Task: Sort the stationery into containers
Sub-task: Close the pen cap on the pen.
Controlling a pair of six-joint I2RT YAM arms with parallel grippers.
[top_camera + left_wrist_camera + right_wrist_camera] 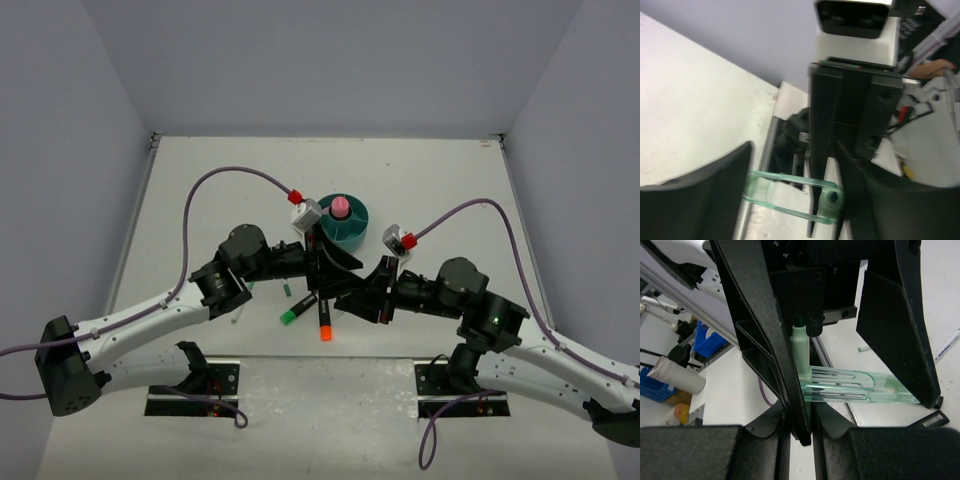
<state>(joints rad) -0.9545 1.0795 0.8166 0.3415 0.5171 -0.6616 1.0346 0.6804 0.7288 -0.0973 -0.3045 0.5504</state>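
Over the table's middle, my two grippers meet just in front of the round teal container [361,228]. A thin green pen [799,347] with a clear green cap [855,387] is between them. My right gripper [799,426] is shut on the pen's barrel. My left gripper [795,196] is open, and the cap [790,197] lies across its gap, reaching towards both fingers. From above, the left gripper [318,262] and the right gripper [372,288] hide the pen. A pink-capped glue stick [340,207] stands in the container. A green highlighter [293,314] and an orange highlighter [325,327] lie on the table below the grippers.
A white pen [947,347] lies on the table at the right of the right wrist view. Purple cables arc over both arms. Grey walls close in the table on the left, right and far sides.
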